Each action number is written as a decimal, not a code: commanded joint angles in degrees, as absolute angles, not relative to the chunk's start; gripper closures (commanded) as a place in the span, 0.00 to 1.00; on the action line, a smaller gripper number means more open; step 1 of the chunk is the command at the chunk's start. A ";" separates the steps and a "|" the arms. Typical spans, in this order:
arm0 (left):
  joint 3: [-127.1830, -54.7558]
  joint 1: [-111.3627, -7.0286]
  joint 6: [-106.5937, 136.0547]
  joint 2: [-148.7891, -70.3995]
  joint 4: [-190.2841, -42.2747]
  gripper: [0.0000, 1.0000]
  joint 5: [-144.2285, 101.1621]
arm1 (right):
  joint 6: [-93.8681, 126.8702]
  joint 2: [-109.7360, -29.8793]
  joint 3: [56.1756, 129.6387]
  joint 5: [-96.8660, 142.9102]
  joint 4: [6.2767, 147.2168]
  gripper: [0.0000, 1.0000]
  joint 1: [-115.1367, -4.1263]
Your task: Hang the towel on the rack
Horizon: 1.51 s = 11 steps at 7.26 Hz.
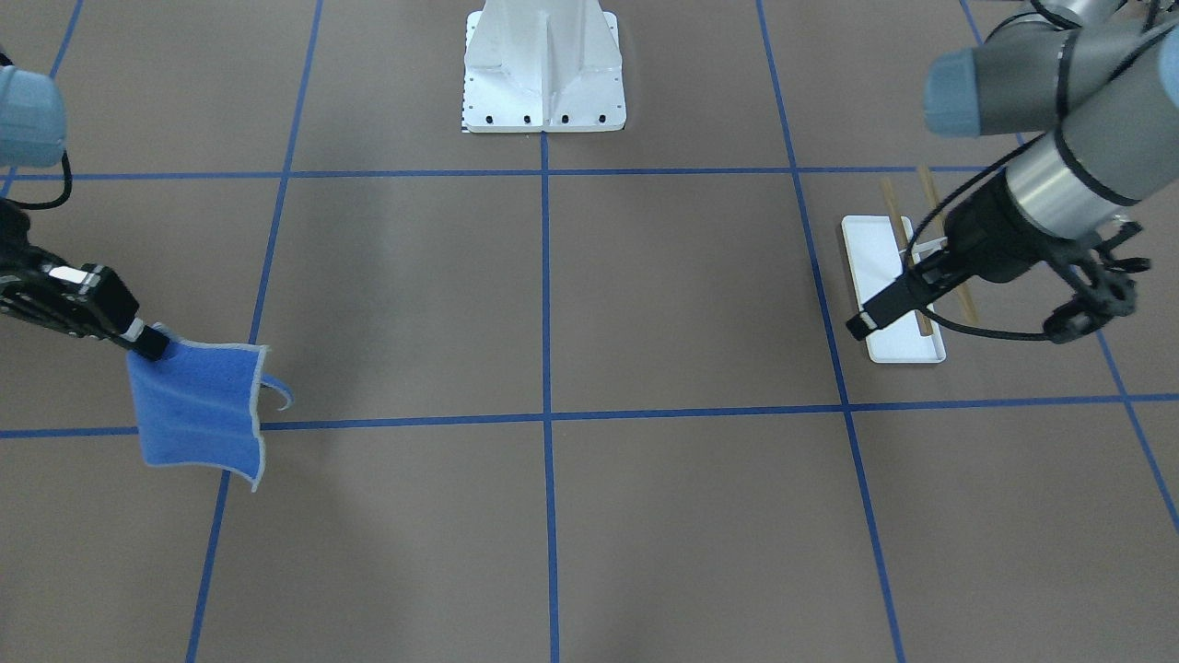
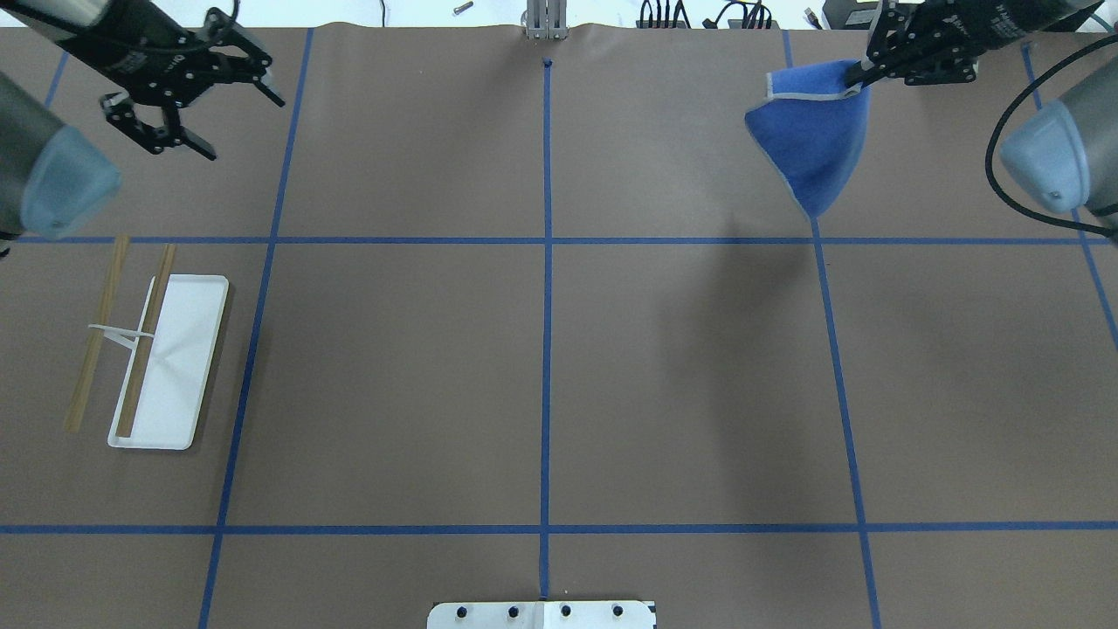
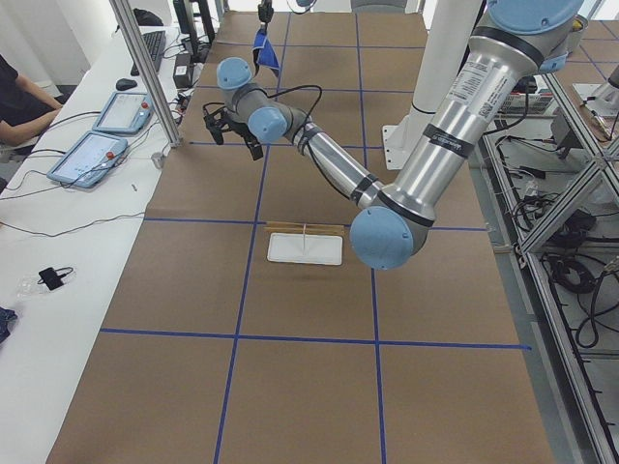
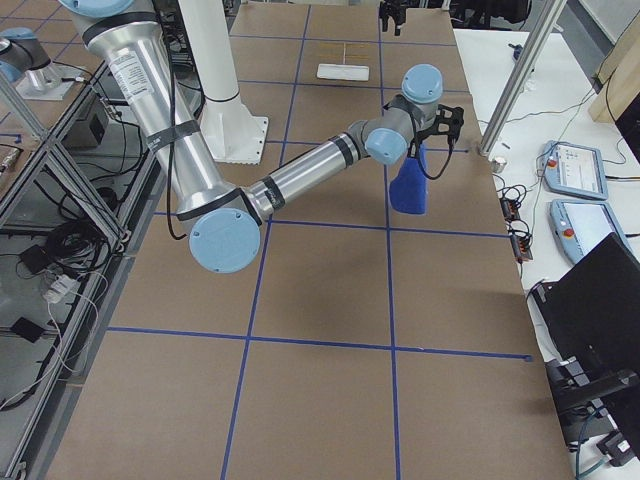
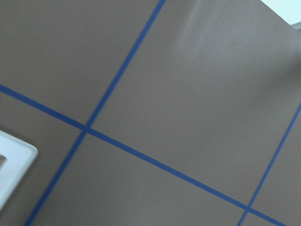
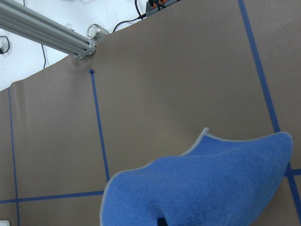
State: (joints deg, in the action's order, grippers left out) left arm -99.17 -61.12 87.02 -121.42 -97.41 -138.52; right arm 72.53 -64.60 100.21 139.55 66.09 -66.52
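Observation:
The towel (image 2: 817,140), a royal-blue cloth with pale grey edging, hangs in the air from my right gripper (image 2: 860,74), which is shut on its top corner at the far right of the table. It also shows in the front-facing view (image 1: 198,405), in the right wrist view (image 6: 202,188) and in the exterior right view (image 4: 410,190). The rack (image 2: 170,358), a white tray base with two tan wooden rods (image 2: 144,341), stands at the left. My left gripper (image 2: 236,122) is open and empty, held above the table beyond the rack, apart from it.
A large white bolted pedestal (image 1: 543,74) stands at the robot's side, mid-table. Blue tape lines (image 2: 546,349) divide the brown table into squares. A corner of the rack's tray (image 5: 14,160) shows in the left wrist view. Cables and an aluminium post (image 2: 546,17) lie past the far edge.

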 commanded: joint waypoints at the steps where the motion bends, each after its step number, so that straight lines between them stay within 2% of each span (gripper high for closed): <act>1: -98.88 -53.82 106.70 -126.20 -102.43 0.02 -134.24 | 81.78 -64.42 106.59 130.03 66.01 1.00 -59.00; 2: -98.53 -50.13 115.84 -126.47 -108.14 0.02 -129.60 | 85.83 -64.25 108.70 127.82 66.01 1.00 -57.41; 4: -97.83 -46.24 124.77 -131.11 -109.33 0.02 -127.27 | 94.18 -63.98 114.31 119.66 66.01 1.00 -50.58; 7: -97.12 -41.93 129.98 -135.70 -109.77 0.02 -124.55 | 97.29 -62.32 118.03 105.61 66.01 1.00 -39.76; 11: -96.94 -42.10 132.63 -135.70 -112.59 0.02 -123.58 | 97.29 -63.01 120.57 104.68 66.01 1.00 -38.24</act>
State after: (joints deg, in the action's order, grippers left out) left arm -96.95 -42.09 132.43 -135.66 -112.25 -123.96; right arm 97.29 -62.62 119.58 104.79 66.03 -38.58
